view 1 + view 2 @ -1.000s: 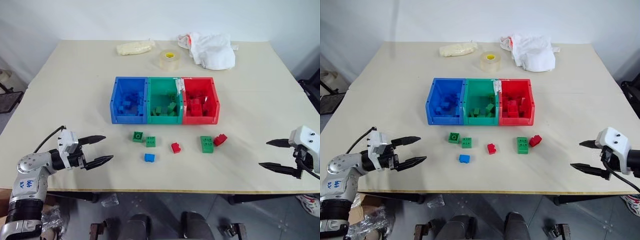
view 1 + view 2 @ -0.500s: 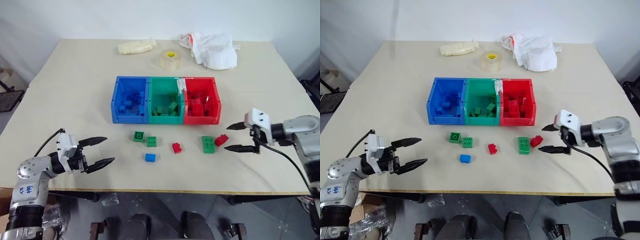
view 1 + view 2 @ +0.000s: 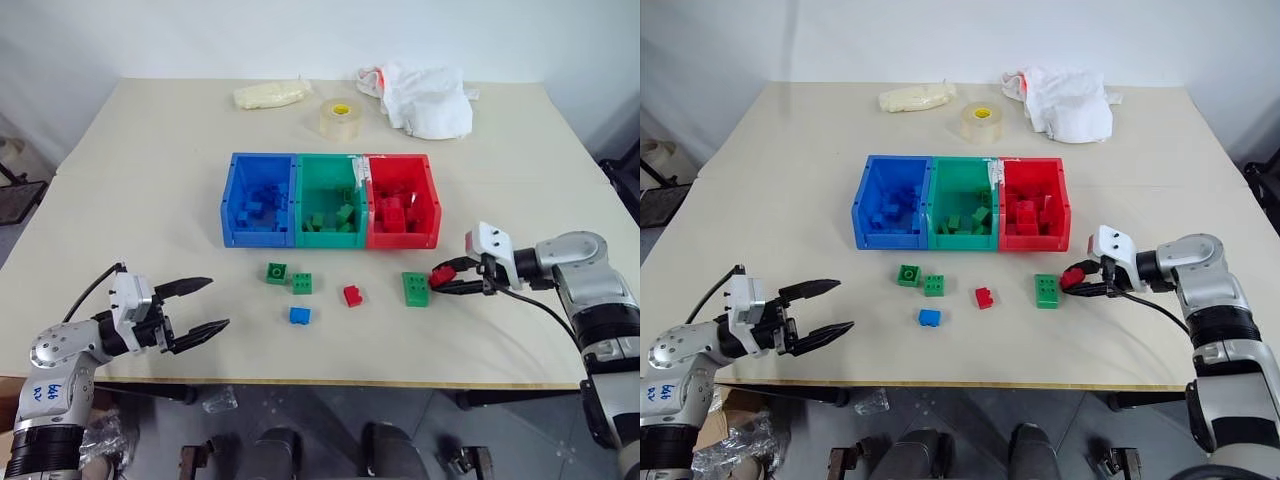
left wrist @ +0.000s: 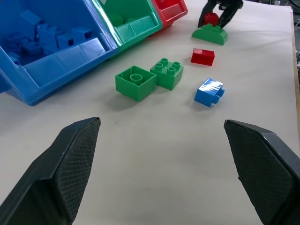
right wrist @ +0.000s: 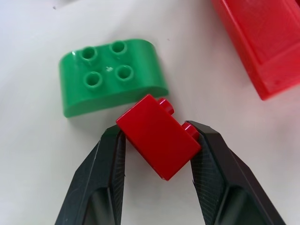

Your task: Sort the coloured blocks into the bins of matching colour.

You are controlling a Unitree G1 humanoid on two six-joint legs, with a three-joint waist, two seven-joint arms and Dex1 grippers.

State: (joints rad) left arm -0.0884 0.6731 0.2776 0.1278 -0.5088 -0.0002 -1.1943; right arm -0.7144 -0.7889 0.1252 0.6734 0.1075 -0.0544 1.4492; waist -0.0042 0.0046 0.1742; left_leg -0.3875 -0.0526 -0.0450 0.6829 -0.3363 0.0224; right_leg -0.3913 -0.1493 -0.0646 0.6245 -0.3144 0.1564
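A red block (image 5: 158, 136) is clamped in the right pincer (image 3: 447, 278) beside a green block (image 5: 112, 76); the left pincer (image 3: 195, 308) is spread wide.

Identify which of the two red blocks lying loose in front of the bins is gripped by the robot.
The red block beside the rounded green block, gripped by the right gripper. The other red block lies alone nearer the middle, untouched.

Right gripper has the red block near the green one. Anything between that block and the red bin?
Nothing visible. The right gripper is shut on the red block, which sits just right of the rounded green block. The red bin lies straight behind it across bare table; only the bin's front wall has to be cleared.
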